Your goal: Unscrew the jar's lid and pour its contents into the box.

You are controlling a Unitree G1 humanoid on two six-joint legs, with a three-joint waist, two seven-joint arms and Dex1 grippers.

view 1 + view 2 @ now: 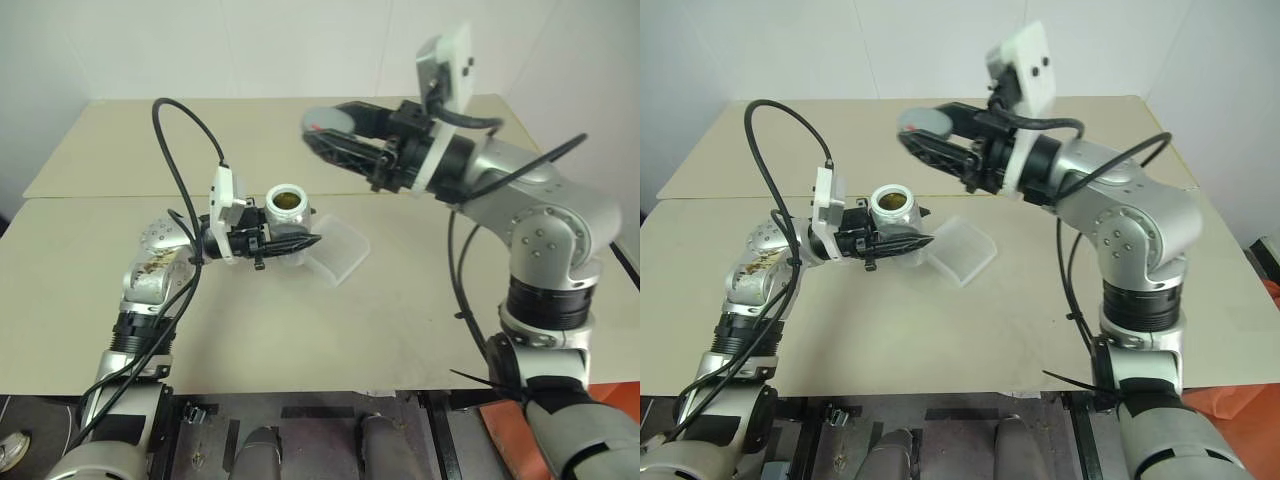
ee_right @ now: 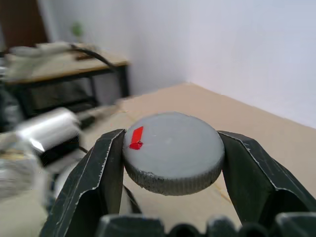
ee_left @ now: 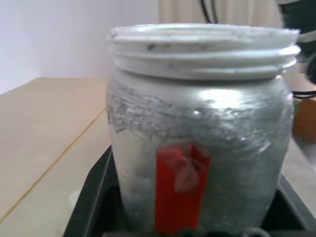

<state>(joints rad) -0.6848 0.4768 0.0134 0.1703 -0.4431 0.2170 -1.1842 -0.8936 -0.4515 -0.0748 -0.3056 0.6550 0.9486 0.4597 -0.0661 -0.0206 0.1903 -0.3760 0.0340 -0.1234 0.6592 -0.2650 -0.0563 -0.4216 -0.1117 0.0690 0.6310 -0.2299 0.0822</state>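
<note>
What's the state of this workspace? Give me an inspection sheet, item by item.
Surface: beige table, two tops butted together.
Job's things: jar open and upright, brown contents inside; lid off, red mark on top; box lies beside the jar.
Clutter: nothing seen.
Grippers: left gripper jaws shut on the jar; right gripper jaws shut on the lid, held above the table.
Cables: black cable loops over the left arm; another hangs by the right arm.
Surroundings: white wall.

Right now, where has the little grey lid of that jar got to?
The lid is off the jar, pinched between the right gripper's fingers, held in the air above the table, up and to the right of the open jar.
</note>
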